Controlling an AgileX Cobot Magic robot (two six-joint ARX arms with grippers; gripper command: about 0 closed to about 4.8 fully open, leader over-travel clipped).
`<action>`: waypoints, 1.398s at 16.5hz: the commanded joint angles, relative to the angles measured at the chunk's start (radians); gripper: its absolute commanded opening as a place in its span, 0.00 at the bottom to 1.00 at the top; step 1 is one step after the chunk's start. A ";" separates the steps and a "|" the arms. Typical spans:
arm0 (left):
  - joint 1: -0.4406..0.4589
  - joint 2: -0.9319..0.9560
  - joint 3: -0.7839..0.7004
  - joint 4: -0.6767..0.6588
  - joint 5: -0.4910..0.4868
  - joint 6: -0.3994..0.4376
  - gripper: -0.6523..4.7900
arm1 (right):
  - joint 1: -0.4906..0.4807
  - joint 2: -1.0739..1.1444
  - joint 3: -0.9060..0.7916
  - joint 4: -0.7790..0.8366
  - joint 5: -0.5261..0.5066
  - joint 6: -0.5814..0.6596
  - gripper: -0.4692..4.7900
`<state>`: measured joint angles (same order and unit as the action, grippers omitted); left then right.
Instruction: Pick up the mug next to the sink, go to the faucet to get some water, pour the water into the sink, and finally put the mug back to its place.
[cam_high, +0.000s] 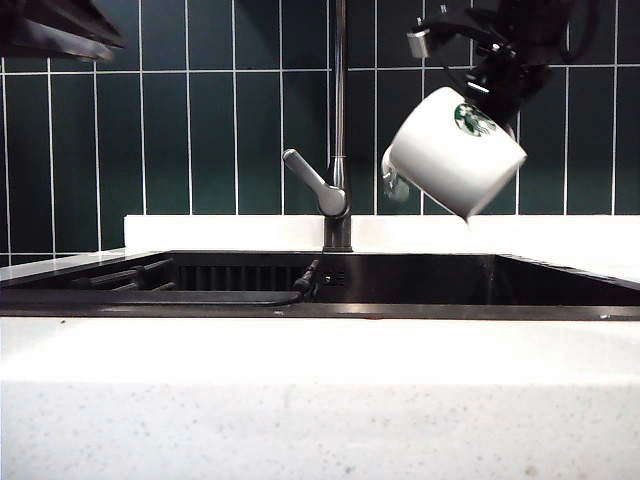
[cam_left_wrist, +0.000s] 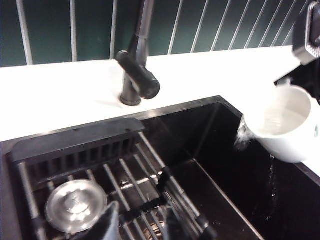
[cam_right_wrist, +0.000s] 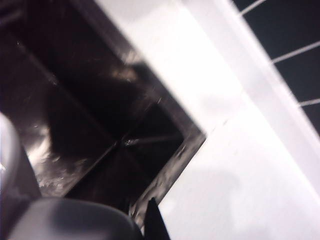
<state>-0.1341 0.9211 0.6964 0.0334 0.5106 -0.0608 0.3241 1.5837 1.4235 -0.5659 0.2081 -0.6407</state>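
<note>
The right gripper (cam_high: 490, 85) hangs high over the right part of the sink (cam_high: 400, 300), to the right of the faucet (cam_high: 340, 120). Its jaws are closed on the mug (cam_high: 455, 150), gripping it from above and behind. The mug is in the air, tilted steeply with its mouth turned toward the faucet, its green round logo facing up and its handle on the faucet side. In the left wrist view the mug (cam_left_wrist: 282, 125) leans over the sink's right edge with water inside it, and a thin stream runs off its lip into the black basin (cam_left_wrist: 225, 165). In the right wrist view only a blurred grey edge of the mug (cam_right_wrist: 10, 165) shows, with the sink corner (cam_right_wrist: 130, 135) above and to the right of it.

The left gripper (cam_left_wrist: 137, 222) hangs high over the left part of the sink, well apart from the mug. Only its dark blurred fingertips (cam_left_wrist: 107, 222) show, standing partly apart with nothing between them.

Under the left gripper a black drain rack (cam_left_wrist: 90, 160) with parallel bars lies in the sink, with a round metal strainer (cam_left_wrist: 75, 205) resting among the bars. The faucet's lever (cam_high: 312, 180) points up and away from the mug. A white counter (cam_high: 320, 400) runs around the sink, backed by dark green tiles (cam_high: 190, 120)
</note>
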 joint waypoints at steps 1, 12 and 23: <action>-0.001 -0.083 -0.058 0.006 -0.024 -0.003 0.33 | 0.045 -0.018 0.012 0.031 0.086 -0.018 0.09; -0.002 -0.168 -0.065 -0.102 -0.091 -0.020 0.33 | 0.124 0.072 0.013 0.169 0.425 -0.386 0.09; -0.021 -0.194 -0.064 -0.250 -0.129 -0.104 0.11 | 0.144 0.087 0.013 0.248 0.455 -0.699 0.09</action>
<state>-0.1528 0.7296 0.6312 -0.2146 0.3721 -0.1593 0.4652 1.6836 1.4246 -0.3553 0.6388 -1.3323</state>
